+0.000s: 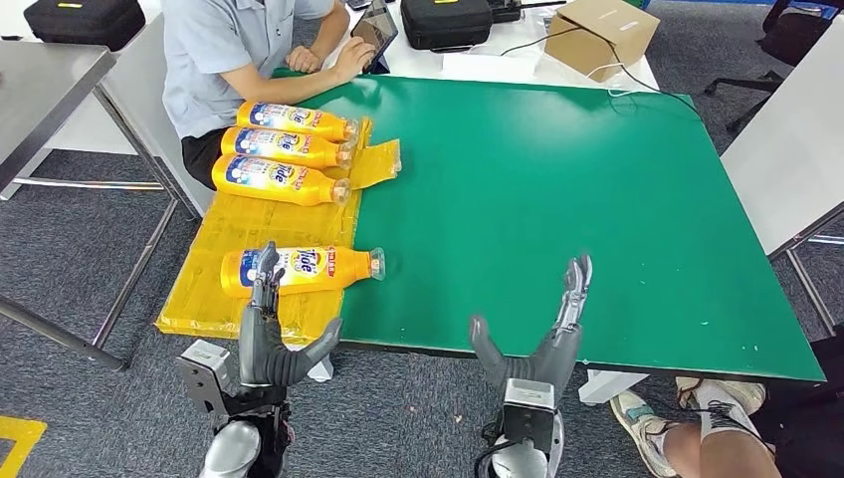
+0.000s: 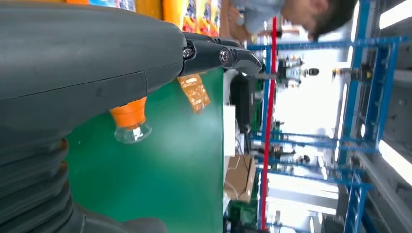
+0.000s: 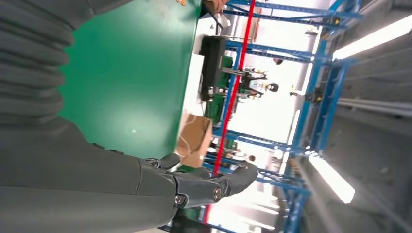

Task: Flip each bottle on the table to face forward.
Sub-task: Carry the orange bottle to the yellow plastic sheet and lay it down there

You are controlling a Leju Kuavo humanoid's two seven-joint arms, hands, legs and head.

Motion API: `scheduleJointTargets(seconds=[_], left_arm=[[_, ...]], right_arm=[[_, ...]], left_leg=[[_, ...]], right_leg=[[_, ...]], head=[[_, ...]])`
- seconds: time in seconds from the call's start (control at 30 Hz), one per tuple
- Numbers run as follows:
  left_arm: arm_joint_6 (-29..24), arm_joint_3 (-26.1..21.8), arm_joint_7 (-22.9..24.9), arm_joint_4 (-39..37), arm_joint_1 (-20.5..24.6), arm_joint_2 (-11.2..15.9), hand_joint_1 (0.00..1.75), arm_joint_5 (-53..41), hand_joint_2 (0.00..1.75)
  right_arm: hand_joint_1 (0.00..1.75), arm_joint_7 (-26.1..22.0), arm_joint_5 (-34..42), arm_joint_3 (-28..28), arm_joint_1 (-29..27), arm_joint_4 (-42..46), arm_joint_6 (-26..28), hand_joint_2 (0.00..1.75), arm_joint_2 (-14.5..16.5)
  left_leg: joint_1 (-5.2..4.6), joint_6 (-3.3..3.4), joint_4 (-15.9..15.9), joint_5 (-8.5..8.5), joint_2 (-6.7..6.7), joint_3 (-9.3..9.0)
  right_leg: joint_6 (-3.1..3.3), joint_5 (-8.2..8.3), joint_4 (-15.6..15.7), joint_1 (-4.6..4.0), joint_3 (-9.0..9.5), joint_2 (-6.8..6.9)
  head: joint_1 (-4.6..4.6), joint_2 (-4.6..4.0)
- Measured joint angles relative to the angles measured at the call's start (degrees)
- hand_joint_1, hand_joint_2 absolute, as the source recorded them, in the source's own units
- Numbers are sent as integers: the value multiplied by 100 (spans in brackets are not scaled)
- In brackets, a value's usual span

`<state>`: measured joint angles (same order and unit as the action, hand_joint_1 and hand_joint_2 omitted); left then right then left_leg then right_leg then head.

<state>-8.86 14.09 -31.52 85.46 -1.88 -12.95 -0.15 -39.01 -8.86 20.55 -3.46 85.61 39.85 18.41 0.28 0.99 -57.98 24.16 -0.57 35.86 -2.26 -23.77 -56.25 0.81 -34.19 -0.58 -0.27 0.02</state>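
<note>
Several yellow bottles with orange shoulders lie on their sides on a yellow mat [image 1: 234, 224] at the green table's left. The nearest bottle [image 1: 309, 269] lies alone, cap [image 1: 376, 263] pointing right; its neck and clear cap [image 2: 130, 127] appear in the left wrist view. Three more bottles [image 1: 284, 151] lie in a row farther back. My left hand [image 1: 267, 334] is open at the table's near edge, fingers reaching up over the nearest bottle's base end. My right hand [image 1: 552, 334] is open at the near edge, over bare green table, holding nothing.
A person [image 1: 234, 50] sits at the far left corner with a tablet [image 1: 378, 30]. A cardboard box [image 1: 600, 35] and a black case [image 1: 446, 20] stand at the back. Another person's feet [image 1: 697, 408] are near the right front corner. The green table [image 1: 557, 189] is bare at centre and right.
</note>
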Motion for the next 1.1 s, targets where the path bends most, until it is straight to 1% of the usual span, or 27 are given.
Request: scheduleJointTargets(seconds=[0.1,0.27,0.37,0.5,0.67,0.73,0.8,0.87,0.93,1.0,1.07,1.1], left_arm=[[-50,106,31,0,-3,37,0,248,175],[263,113,92,0,-9,46,0,465,175],[316,95,97,1,-17,44,0,470,175],[225,72,151,0,-80,44,0,304,175],[89,46,245,-4,-200,44,0,264,175],[65,31,258,-8,-250,44,0,267,87],[48,14,295,-19,-282,44,0,277,87],[-11,0,392,-52,-289,38,0,323,175],[-111,-10,485,-107,-282,14,0,380,175],[-198,-11,522,-163,-273,-21,0,420,175],[-246,5,520,-212,-252,-43,0,441,175],[-258,25,506,-232,-235,-46,0,442,175]], right_arm=[[0,0,319,68,49,-128,-51,175,-29],[0,0,795,274,102,-467,-118,175,-137],[0,0,1012,341,137,-702,-236,175,-196],[0,0,1075,369,178,-955,-267,0,-239],[0,0,926,391,337,-1340,-101,0,-236],[0,0,887,409,390,-1480,-50,0,-222],[0,0,779,422,432,-1599,-28,0,-205],[0,0,547,424,484,-1766,-20,0,-175],[0,0,429,423,535,-1987,-18,0,-131],[0,0,492,425,559,-2167,-26,0,-103],[0,14,664,427,564,-2271,-120,87,-98],[0,33,805,428,565,-2299,-256,131,-102]], left_leg=[[0,0,0,1,-1,1],[0,0,0,1,-2,0],[0,0,0,1,-1,0],[0,0,0,1,-1,1],[0,0,0,1,-1,1],[0,0,0,1,-1,1],[0,0,0,1,-1,1],[0,0,0,1,-1,0],[0,0,0,0,-2,0],[0,1,0,0,-4,0],[0,1,0,0,-3,0],[0,1,0,0,-3,0]], right_leg=[[0,0,1,0,0,0],[0,0,1,0,1,0],[0,0,0,0,1,0],[0,0,0,0,0,0],[0,0,0,0,0,0],[0,0,0,0,0,0],[0,0,0,0,0,0],[0,0,0,0,0,0],[0,0,0,0,0,0],[0,0,1,0,0,1],[0,0,0,0,0,1],[0,0,1,0,0,1]], head=[[0,0],[-1,0],[0,0],[-1,0],[-1,0],[-1,0],[0,0],[-1,0],[-1,0],[-1,0],[-1,0],[-1,0]])
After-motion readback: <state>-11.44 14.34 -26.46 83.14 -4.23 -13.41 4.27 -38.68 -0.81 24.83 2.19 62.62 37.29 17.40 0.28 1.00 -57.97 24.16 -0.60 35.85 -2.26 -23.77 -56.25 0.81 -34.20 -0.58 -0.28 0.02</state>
